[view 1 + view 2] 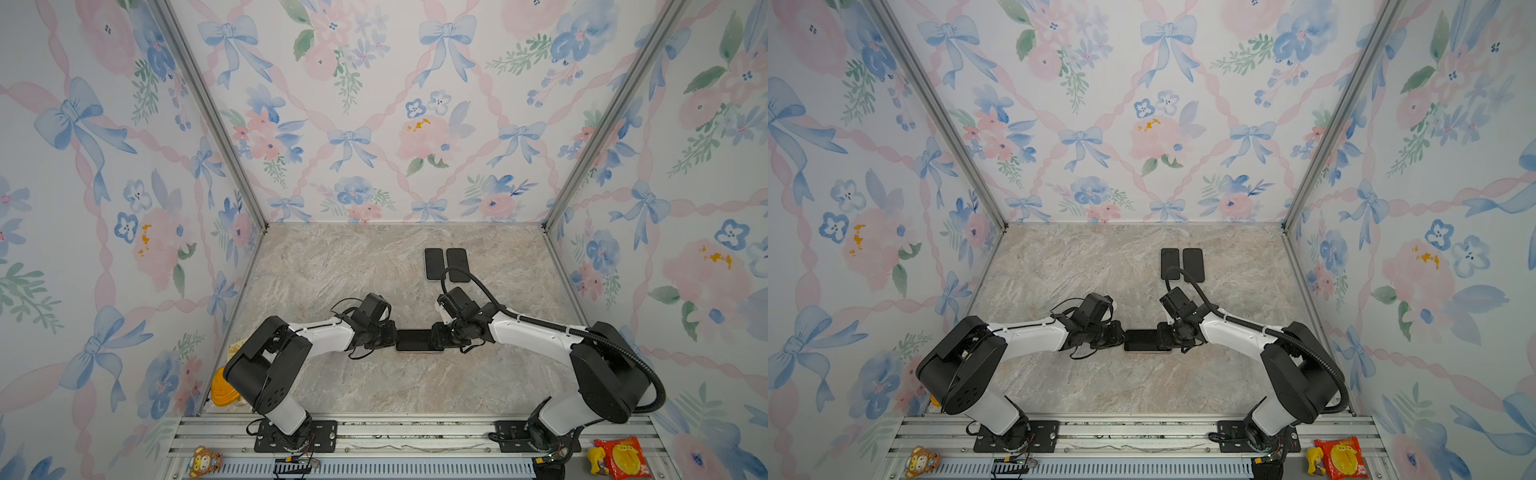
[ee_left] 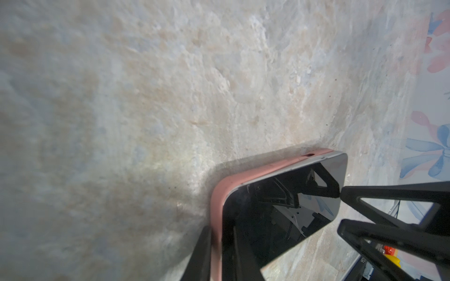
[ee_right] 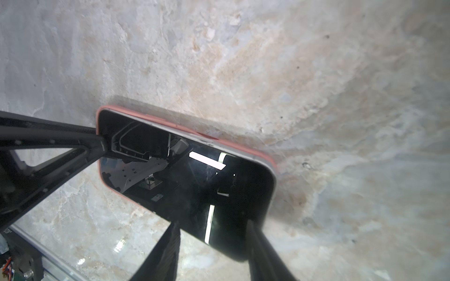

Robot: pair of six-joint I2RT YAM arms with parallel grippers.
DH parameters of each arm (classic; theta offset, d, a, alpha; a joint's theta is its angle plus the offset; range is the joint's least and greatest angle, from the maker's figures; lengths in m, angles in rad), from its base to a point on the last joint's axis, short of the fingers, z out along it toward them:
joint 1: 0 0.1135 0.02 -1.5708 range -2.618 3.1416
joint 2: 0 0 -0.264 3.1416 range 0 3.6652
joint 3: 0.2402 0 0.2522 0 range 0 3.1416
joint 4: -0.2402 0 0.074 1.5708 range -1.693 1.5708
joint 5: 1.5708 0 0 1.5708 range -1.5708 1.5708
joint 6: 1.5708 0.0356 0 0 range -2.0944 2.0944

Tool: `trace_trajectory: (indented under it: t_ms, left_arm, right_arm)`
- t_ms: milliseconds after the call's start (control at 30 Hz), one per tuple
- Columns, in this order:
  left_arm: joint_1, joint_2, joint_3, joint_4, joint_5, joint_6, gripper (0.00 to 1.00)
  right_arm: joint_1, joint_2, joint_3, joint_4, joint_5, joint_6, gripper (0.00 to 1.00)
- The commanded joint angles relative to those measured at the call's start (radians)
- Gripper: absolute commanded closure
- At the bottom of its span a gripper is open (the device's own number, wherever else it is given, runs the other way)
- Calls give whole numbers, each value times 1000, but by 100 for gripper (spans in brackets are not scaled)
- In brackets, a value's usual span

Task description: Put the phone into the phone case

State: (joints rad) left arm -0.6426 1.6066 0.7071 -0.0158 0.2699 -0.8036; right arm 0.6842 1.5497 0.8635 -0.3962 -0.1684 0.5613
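Left jaws, nearly closed, straddle the pink phone case [image 2: 216, 219] rim at 9 o'clock. Your right jaws flank the phone [image 3: 187, 202] at 3 o'clock. You cannot tell whether the left grips; the right does not yet.

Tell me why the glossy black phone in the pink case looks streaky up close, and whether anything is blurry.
In the right wrist view the glossy black phone mirrors bright white light strips: glare, not marks; in the left wrist view the marble-patterned tabletop goes soft and out of focus away from the phone; in both top views lighting is even, shadows faint.
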Motion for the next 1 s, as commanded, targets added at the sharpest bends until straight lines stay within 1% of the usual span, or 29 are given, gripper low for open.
trace_trajectory:
  t_ms: [0, 167, 233, 300, 433, 600, 833, 967]
  left_arm:
    - [-15, 17, -27, -134, -66, 25, 79]
    - [-22, 4, -18, -132, -39, 31, 67]
    - [-22, -9, -18, -131, -26, 34, 64]
    - [-20, -20, -17, -128, -12, 38, 63]
    - [-20, -18, -30, -84, 38, 34, 63]
    - [-20, -10, -46, -39, 72, 20, 64]
    - [-20, -4, -55, -11, 89, 9, 65]
    - [-20, -4, -70, 15, 104, -1, 65]
  right_arm:
    - [-26, -18, -35, -9, 5, 9, 54]
    - [-44, -59, -41, -39, 29, -2, 54]
    - [-50, -63, -61, -21, 23, 3, 54]
    - [-51, -51, -75, 5, 1, 13, 58]
    - [-40, -26, -80, 26, -15, 19, 64]
    - [-31, -28, -91, 48, -34, 27, 72]
    - [-15, 2, -88, 75, -73, 36, 77]
    - [-1, 14, -90, 99, -92, 49, 79]
